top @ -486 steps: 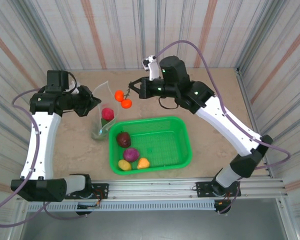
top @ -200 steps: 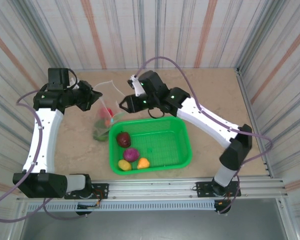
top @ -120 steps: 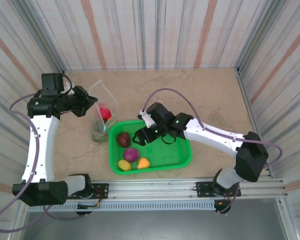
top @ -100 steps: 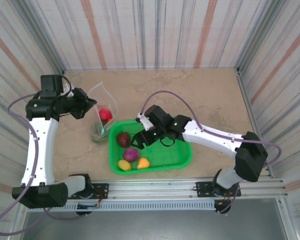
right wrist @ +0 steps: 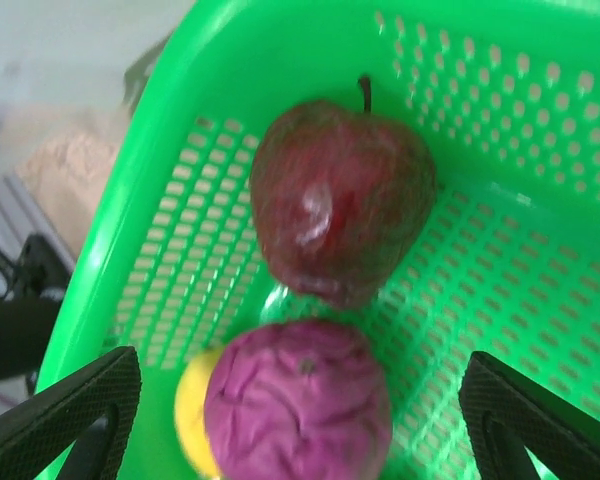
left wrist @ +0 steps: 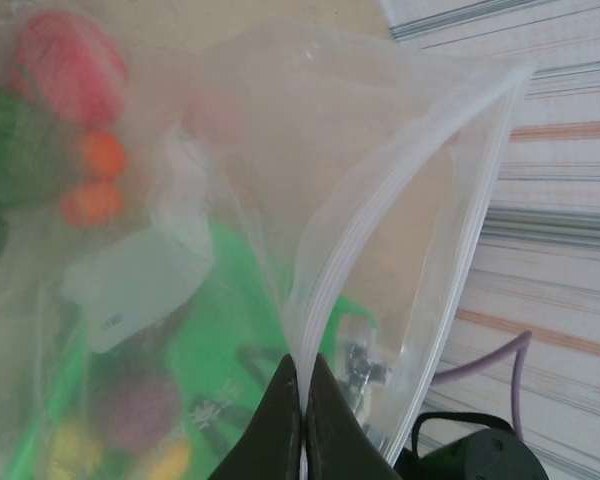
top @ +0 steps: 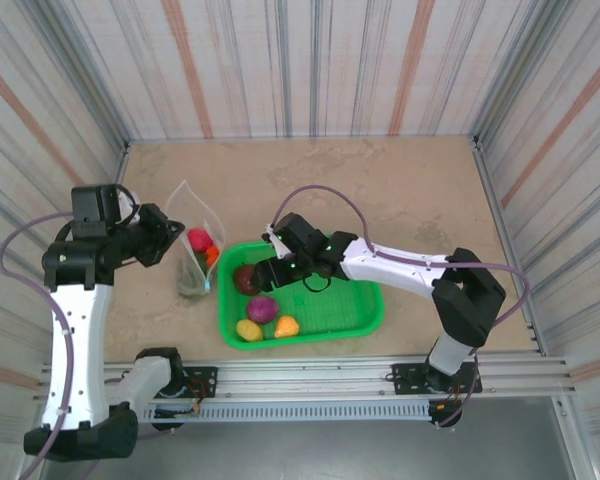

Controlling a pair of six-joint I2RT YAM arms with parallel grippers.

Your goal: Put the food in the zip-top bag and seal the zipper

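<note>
The clear zip-top bag (top: 194, 252) stands open left of the basket. It holds a pink piece of food (top: 198, 238), small orange-red tomatoes (top: 212, 256) and green pieces (top: 189, 281). My left gripper (top: 170, 240) is shut on the bag's mouth edge, pinching the zipper (left wrist: 378, 212) strip between its fingertips (left wrist: 285, 420). The white label patch (left wrist: 135, 285) shows through the plastic. My right gripper (right wrist: 305, 408) hangs open inside the basket, over the purple food (right wrist: 300, 405) and the dark red apple (right wrist: 340, 200). A yellow piece (right wrist: 193, 408) lies beside the purple one.
The green mesh basket (top: 355, 300) sits at the table's near middle and also holds an orange piece (top: 286, 326) near its front wall. Striped walls enclose the table on three sides. Bare tabletop lies behind and to the right of the basket.
My right gripper let the tomatoes go into the bag, then swung down into the basket over the apple and purple piece. The left arm drew the bag slightly nearer and leftward.
</note>
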